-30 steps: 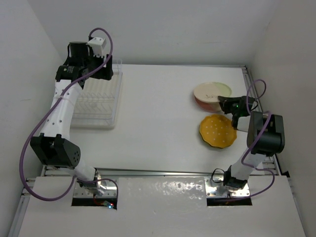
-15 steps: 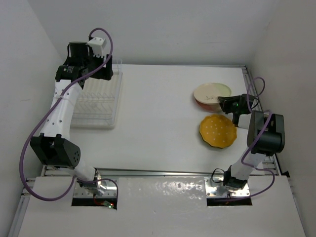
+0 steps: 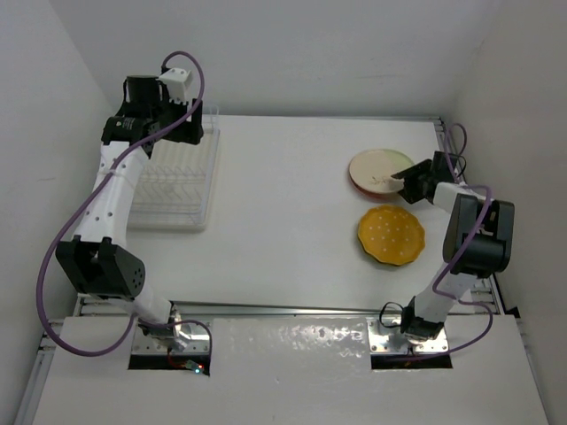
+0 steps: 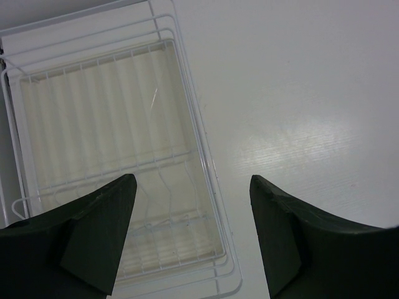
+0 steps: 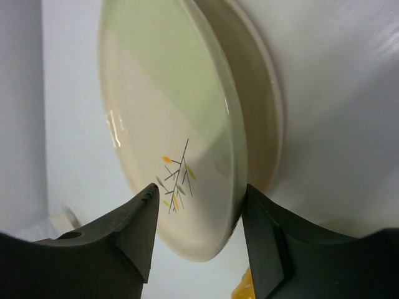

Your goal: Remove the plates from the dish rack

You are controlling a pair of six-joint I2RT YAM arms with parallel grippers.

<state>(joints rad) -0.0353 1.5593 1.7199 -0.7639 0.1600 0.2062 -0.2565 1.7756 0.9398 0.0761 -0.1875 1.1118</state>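
Unloading nears its end: the right gripper (image 3: 403, 183) sits at the 3 o'clock edge of the cream plate (image 3: 376, 166), its 2 fingers (image 5: 128, 240) straddling the rim. They do not pinch it but merely bracket it. The plate lies at 9 o'clock from that pincer, almost flat on top of a pink-rimmed plate (image 5: 267, 118), at about 2 o'clock on the table (image 3: 283, 204). The orange dotted plate (image 3: 391, 235) rests at 6 o'clock of the stack, just apart. The right arm is by far the nearer. A clean exit would probably run toward 3 o'clock. Across the table, at 10 o'clock, the left gripper (image 4: 193, 230) hangs spread wide above the dish rack (image 3: 182, 199), where no plate shows.
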